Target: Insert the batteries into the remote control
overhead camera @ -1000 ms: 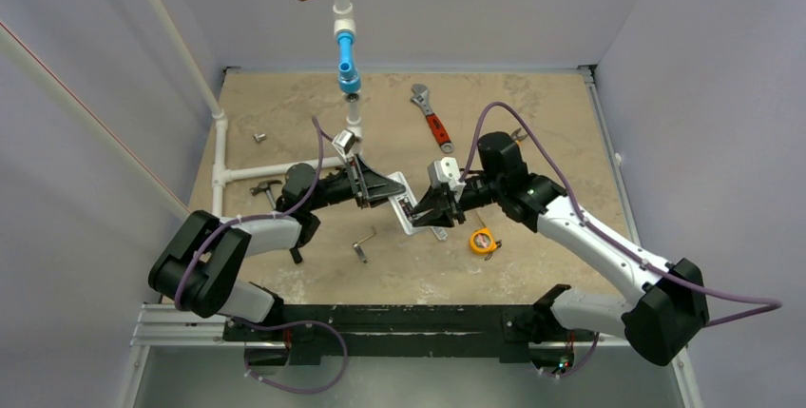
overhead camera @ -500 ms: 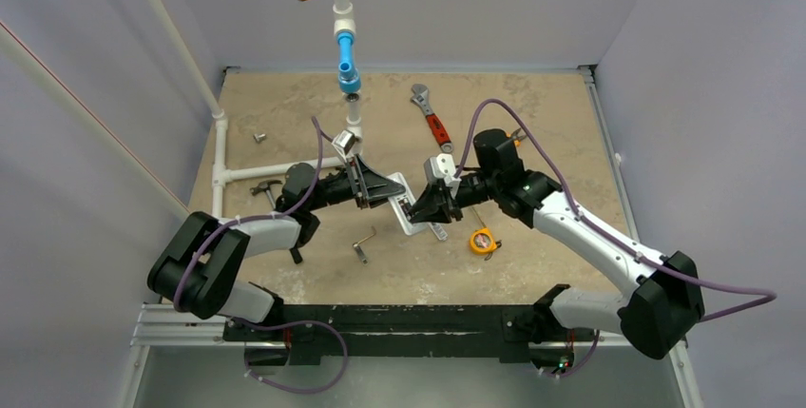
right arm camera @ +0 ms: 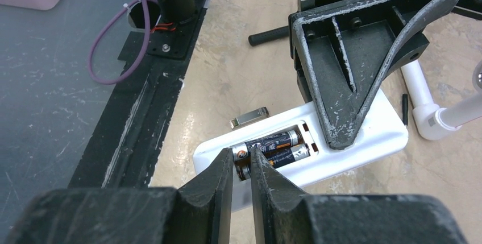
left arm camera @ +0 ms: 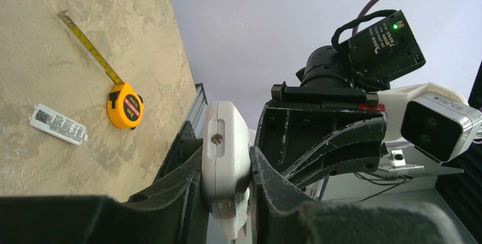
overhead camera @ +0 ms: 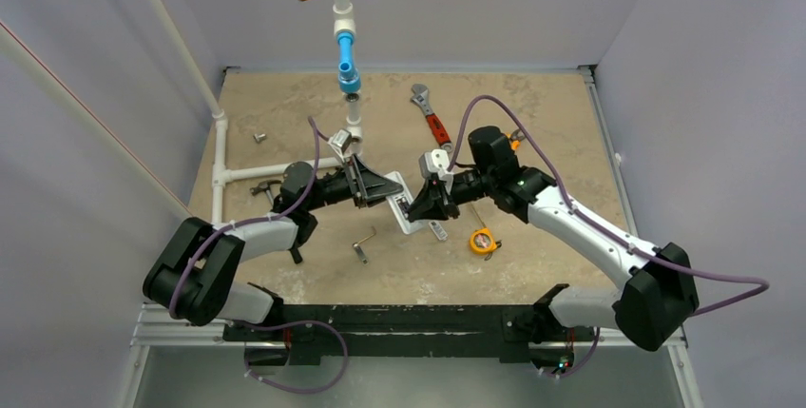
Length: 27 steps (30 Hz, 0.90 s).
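From above, locate the remote control [overhead camera: 411,222] between the two hands, clamped near one end by the left gripper [overhead camera: 388,187] and met at the free end by the right gripper [overhead camera: 421,208]. Read its long axis as running steeply across the left fingers' pointing direction. Disregard the tape measure [overhead camera: 484,241] lying on the table [overhead camera: 532,113] just beside the right wrist. In the left wrist view, confirm the left fingers [left arm camera: 185,190] closed hard on the remote's broad faces, with the white body pinched directly between them and projecting ahead of the palm. Note the right hand's black frame close alongside, on the outer side of one finger. Note also a small white labelled strip [left arm camera: 58,123] well off to the other finger's side, next to the tape measure and apart from the grip. In the right wrist view, find the open compartment face up directly ahead of the right fingertips [right arm camera: 224,170]. Count two batteries [right arm camera: 273,147] lying side by side in it, parallel to the remote's long axis and pointing away from this hand toward the left gripper at the far end. Treat the right fingers as almost together, parted only by a thin slit at the near end of the batteries. Do not assume a pinch there: impossible to tell from these views. Judge the right hand the nearer to the cells, and expect any seating push to run along that axis.
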Tool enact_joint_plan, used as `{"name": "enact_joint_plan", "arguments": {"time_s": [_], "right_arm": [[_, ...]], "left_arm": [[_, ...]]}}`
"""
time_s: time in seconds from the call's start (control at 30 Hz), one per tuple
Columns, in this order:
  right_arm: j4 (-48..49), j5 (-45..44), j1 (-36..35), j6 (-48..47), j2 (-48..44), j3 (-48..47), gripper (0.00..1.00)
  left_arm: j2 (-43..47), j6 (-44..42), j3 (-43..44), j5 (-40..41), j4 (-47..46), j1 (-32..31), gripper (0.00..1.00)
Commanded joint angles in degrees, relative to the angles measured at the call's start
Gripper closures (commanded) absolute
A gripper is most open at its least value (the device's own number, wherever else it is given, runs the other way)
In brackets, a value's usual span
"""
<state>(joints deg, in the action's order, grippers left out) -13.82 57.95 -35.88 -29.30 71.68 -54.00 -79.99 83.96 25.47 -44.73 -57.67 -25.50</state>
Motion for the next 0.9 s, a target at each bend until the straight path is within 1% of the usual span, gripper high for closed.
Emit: {"name": "enact_joint_plan", "arguments": {"time_s": [0.0,0.2,0.4,0.57,0.87], "right_arm": [[0.6,-1.6,0.2,2.8,1.5,-3.1,0.87],[-0.1,-3.3,-0.8,3.6,3.5,-3.7,0.89],[-3.0,-9.6,-3.4,2.6,5.7,-5.2,0.88],[-4.1,-14.6,-5.4,3.8,7.3,-6.5,0.88],[-4.6,-22.9,-6.0,6.0,7.5,-6.4,0.89]], "left_arm": [[1.1,-0.5,0.2,0.5,-3.2,0.1,1.0],[0.5,0.1,0.2,0.9,-4.3,0.1,1.0],[0.2,0.2,0.3,1.0,-4.3,0.1,1.0],[0.2,0.3,0.1,1.1,-4.1,0.1,1.0],[1.6,-1.1,-0.3,2.1,-1.2,0.2,1.0]]}}
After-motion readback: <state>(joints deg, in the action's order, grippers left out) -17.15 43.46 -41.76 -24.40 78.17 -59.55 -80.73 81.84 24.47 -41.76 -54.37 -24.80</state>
